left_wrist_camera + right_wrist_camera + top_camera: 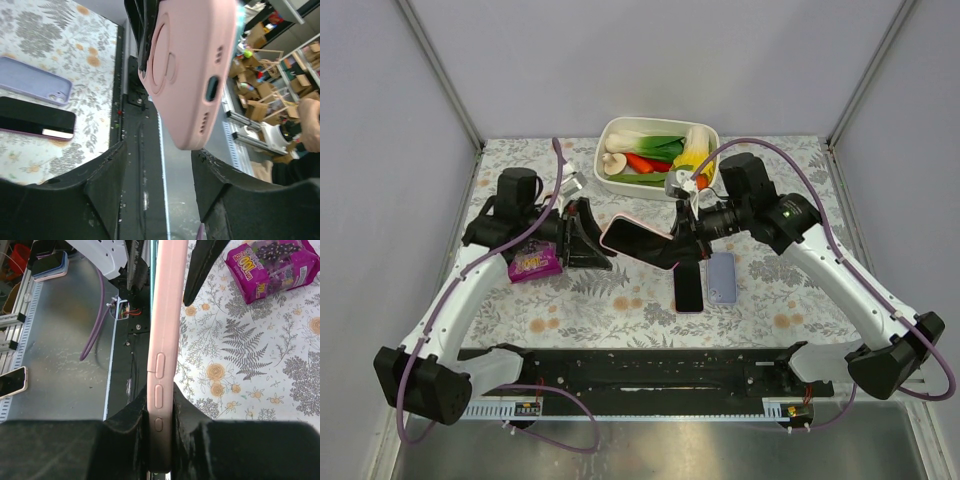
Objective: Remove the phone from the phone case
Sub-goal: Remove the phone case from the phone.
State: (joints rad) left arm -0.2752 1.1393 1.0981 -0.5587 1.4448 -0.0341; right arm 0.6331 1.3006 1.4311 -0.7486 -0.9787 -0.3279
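From above, my right claw (677, 243) clenches one end of the pink case (608, 238), held off the surface (620, 310) between my two arms. The phone (638, 240) is seated inside it, dark screen up. I judge this hold braces the case so that my left claw (604, 243), at the free end, can work the rim off. Nearer my bases lie a second phone (688, 287) and a lilac case (722, 277). A snack bag (534, 263) is to the left and a bowl (610, 135) of vegetables at the back, none of them in the way.

My left wrist shows what the top view cannot: the case's back and port cutout, and my left fingers (107, 175) parted, released, with the case's end just over the gap. Whether a fingertip grazes it I cannot tell.

My right wrist gives the case edge-on, side buttons facing me, pinched between my right fingers (195, 425) — a grip across the thickness, which leaves the far rim free. The screen is hidden here, so only the top view tells me the phone is not yet out.
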